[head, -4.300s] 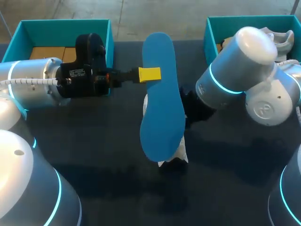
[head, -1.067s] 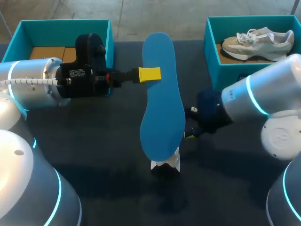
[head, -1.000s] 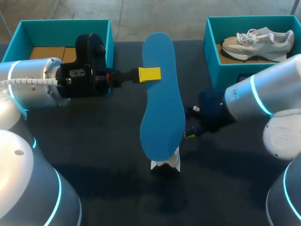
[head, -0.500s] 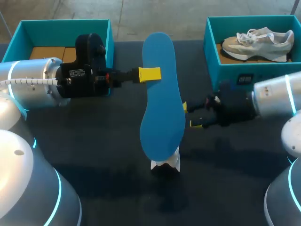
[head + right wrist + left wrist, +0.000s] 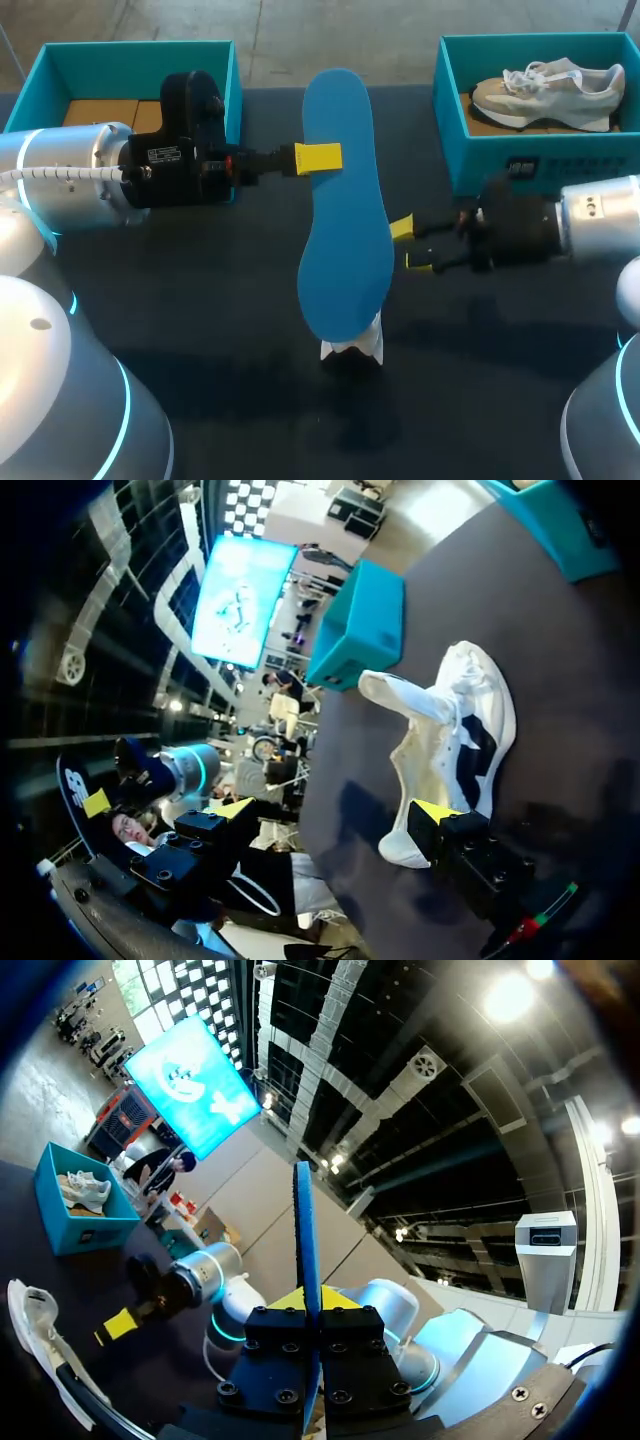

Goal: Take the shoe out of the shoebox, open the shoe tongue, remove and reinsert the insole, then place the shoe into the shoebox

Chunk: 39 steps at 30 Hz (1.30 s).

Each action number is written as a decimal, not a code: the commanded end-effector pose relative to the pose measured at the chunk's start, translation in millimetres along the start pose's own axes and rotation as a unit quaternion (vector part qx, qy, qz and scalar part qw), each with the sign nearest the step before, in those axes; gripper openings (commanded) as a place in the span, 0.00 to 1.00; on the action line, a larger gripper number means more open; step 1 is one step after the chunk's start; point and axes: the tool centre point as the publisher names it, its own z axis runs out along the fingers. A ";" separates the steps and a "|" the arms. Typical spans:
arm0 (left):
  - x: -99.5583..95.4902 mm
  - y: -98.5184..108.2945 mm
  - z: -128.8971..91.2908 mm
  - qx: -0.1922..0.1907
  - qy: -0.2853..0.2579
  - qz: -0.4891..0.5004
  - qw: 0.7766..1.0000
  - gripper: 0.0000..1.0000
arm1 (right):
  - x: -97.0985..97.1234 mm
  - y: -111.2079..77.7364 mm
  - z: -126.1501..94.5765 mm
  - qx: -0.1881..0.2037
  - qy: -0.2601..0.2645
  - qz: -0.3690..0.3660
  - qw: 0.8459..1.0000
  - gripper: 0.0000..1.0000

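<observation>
L gripper [image 5: 318, 158] holds blue insole [image 5: 345, 200]; white shoe [image 5: 455, 745] ahead of R gripper [image 5: 410, 244]
L gripper pinched on insole's edge, off-centre, long axis crosswise to fingers, insole over shoe on table [image 5: 200, 330]. R gripper wide, empty, just beside insole. Shoe lies ahead of it, so R is the nearer arm, prob. to steady shoe for reinsert.

Dark surface [image 5: 200, 300]; at its far right, a teal box [image 5: 540, 150] holding a pale laced sneaker [image 5: 545, 92], apparently on brown card.

The raised insole [image 5: 345, 200] mostly hides the shoe [image 5: 352, 345] from the head view.
</observation>
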 end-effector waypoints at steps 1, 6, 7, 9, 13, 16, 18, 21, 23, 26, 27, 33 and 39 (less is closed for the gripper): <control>-0.2 2.2 0.1 0.002 0.001 0.000 1.000 0.00 | 12.3 -2.4 -15.1 0.009 0.031 -0.002 0.999 1.00; -0.2 2.2 0.1 0.002 0.001 0.000 1.000 0.00 | 28.0 -3.1 -19.6 0.006 0.058 0.001 0.998 1.00; -0.2 2.2 0.1 0.002 0.001 0.000 1.000 0.00 | 30.2 -3.0 -19.7 0.007 0.058 0.001 0.998 1.00; -0.2 2.2 0.1 0.002 0.001 0.000 1.000 0.00 | 33.3 -2.1 -19.6 0.001 0.078 -0.003 0.997 1.00; -0.2 2.2 0.1 0.002 0.001 0.000 1.000 0.00 | 37.2 2.0 -18.3 -0.014 0.072 0.005 0.997 1.00; -0.2 2.2 0.1 0.002 0.001 0.000 1.000 0.00 | 37.2 2.0 -18.3 -0.014 0.072 0.005 0.997 1.00; -0.2 2.2 0.1 0.002 0.001 0.000 1.000 0.00 | 37.2 2.0 -18.3 -0.014 0.072 0.005 0.997 1.00; -0.2 2.2 0.1 0.002 0.001 0.000 1.000 0.00 | 37.2 2.0 -18.3 -0.014 0.072 0.005 0.997 1.00; -0.2 2.2 0.1 0.002 0.001 0.000 1.000 0.00 | 37.2 2.0 -18.3 -0.014 0.072 0.005 0.997 1.00; -0.8 3.3 -0.3 0.000 -0.004 0.022 1.000 0.00 | 37.2 2.0 -18.3 -0.014 0.072 0.005 0.997 1.00; -1.1 3.3 -1.0 0.002 -0.002 0.027 1.000 0.00 | 37.2 2.0 -18.3 -0.014 0.072 0.005 0.997 1.00; -7.8 -0.3 -8.1 -0.004 -0.031 0.125 0.992 0.00 | 37.2 2.0 -18.3 -0.014 0.072 0.005 0.997 1.00; -17.5 -0.8 -6.9 -0.025 -0.042 0.198 0.979 0.00 | 37.2 2.0 -18.3 -0.014 0.072 0.005 0.997 1.00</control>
